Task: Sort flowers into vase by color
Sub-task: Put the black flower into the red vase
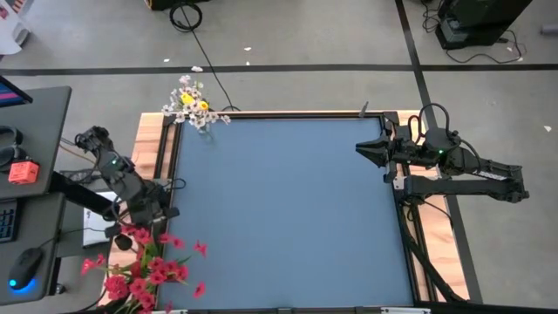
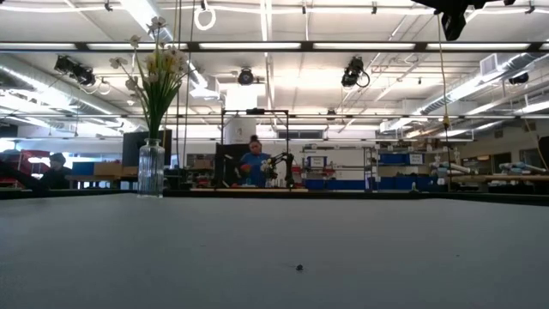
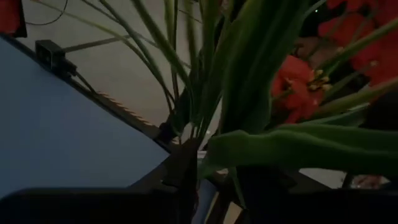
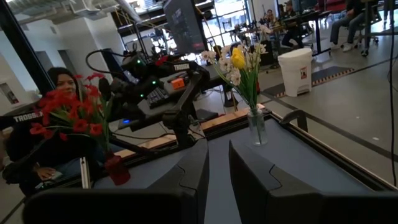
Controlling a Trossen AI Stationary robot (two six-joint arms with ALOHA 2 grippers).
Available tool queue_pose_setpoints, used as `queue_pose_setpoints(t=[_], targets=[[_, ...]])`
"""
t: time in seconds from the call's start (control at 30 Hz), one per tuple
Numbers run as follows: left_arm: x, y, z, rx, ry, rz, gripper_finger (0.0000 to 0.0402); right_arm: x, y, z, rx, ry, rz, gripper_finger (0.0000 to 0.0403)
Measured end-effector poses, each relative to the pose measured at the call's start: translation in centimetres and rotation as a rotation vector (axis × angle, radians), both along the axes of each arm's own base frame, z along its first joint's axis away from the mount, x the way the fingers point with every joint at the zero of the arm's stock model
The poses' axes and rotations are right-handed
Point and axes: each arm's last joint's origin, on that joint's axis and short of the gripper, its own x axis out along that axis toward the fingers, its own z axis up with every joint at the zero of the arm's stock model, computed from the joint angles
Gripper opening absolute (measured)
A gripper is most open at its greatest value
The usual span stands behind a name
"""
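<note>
My left gripper (image 1: 159, 212) sits at the near left corner of the table, pushed in among the red flowers (image 1: 144, 266); from my left wrist the view is filled with green stems (image 3: 199, 74) and leaves, with red blossoms (image 3: 298, 87) just beyond, and I cannot tell whether those fingers are parted or closed on a stem. My right gripper (image 1: 364, 148) rests at the right edge of the table, pointing in across the blue mat (image 1: 288, 209); its two dark fingers (image 4: 186, 174) stand a little apart with a narrow strip of mat showing between them, and they hold nothing. The red bunch stands in a small red vase (image 4: 117, 169) at that near left corner, beside my left arm (image 4: 180, 112). Well apart from it, at the far left corner, a clear glass vase (image 2: 151, 168) stands upright and holds the white and yellow flowers (image 1: 192, 103), small white blossoms spread around a yellow bud (image 4: 238, 59) on long green stems. The middle of the mat lies between my two arms with only a tiny dark speck (image 2: 298, 267) on it. Beyond the table, a person in a blue top (image 2: 254, 163) stands at a bench, and another person in dark clothes (image 4: 37, 143) sits near the red bunch.
</note>
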Motion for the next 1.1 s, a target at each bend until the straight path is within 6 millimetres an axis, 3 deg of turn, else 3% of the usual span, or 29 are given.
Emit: queue_pose_setpoints(t=[0.33, 0.47, 0.63, 0.8, 1.1], targets=[[-0.1, 0.2, 0.5, -0.008, 0.045, 0.023, 0.0116, 0.0, 0.0, 0.0, 0.000, 0.000, 0.000, 0.0073], [0.1, 0.0, 0.5, -0.016, 0.065, 0.053, 0.0153, 0.0, 0.0, 0.0, 0.000, 0.000, 0.000, 0.0073], [0.1, -0.1, 2.0, -0.035, 0.038, 0.014, 0.0216, 0.0, 0.0, 0.0, 0.000, 0.000, 0.000, 0.0073], [0.4, -0.6, 1.7, -0.025, 0.107, -0.019, 0.0258, 0.0, 0.0, 0.0, 0.000, 0.000, 0.000, 0.0073], [-1.1, 1.0, 4.2, 0.121, 0.139, -0.019, 0.0262, 0.0, 0.0, 0.0, 0.000, 0.000, 0.000, 0.0073]])
